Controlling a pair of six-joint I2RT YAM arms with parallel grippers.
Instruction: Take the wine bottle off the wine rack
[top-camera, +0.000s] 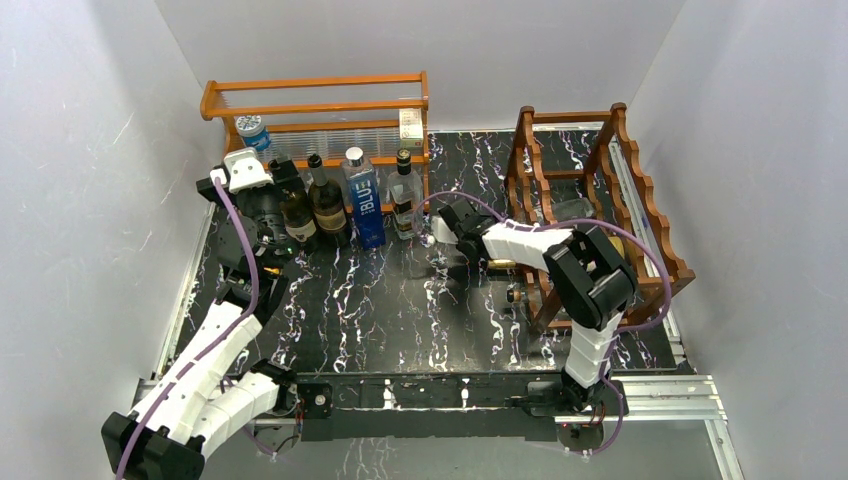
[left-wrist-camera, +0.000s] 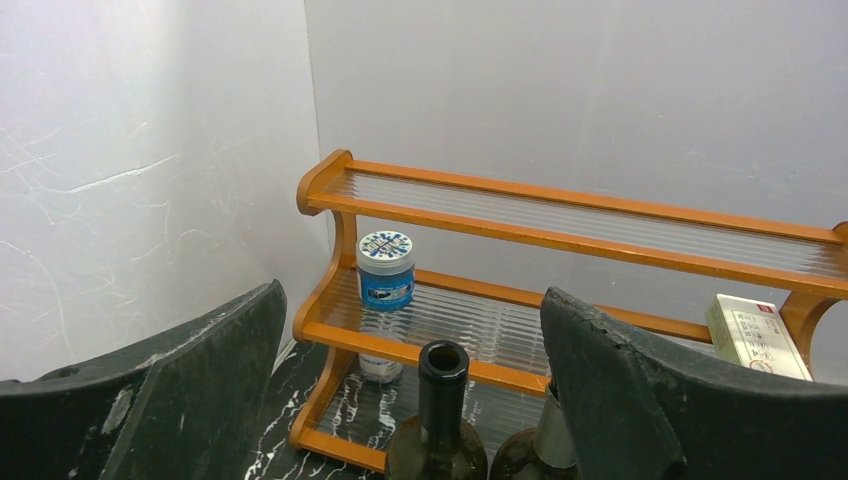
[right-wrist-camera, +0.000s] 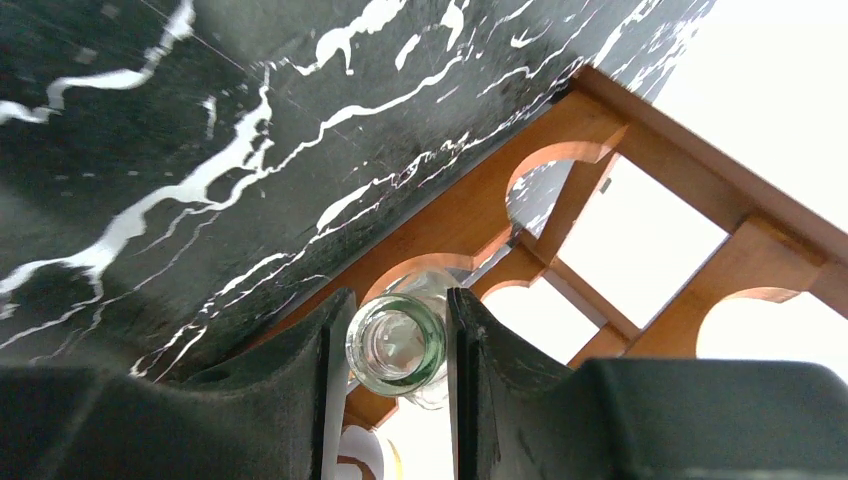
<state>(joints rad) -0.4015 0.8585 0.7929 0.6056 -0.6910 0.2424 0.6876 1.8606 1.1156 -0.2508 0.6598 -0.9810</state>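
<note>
The left tool (left-wrist-camera: 410, 300) is spread as wide as it goes and holds nothing. It hangs over a row of standing bottles (top-camera: 345, 205), with one dark bottle neck (left-wrist-camera: 443, 375) just below and between its fingers and the orange shelf (left-wrist-camera: 560, 225) ahead of it. I take it to be parked there, clear of the other arm's work.

The right tool (right-wrist-camera: 400, 300) has its fingers (right-wrist-camera: 300, 380) pressed on either side of the wine bottle (right-wrist-camera: 395, 345). It grips at the open mouth, probably because that end alone sticks out of the wine rack (right-wrist-camera: 640, 150). The bottle lies in the rack, with its neck at a scallop of the near rail and its body running away ahead of the tool. The rail curves close beside the neck, so I judge the way out is straight back along the bottle's length, not up or sideways. Behind this tool there is open tabletop (top-camera: 400, 300) to draw back over, but the nearest of the standing bottles is close behind it
</note>
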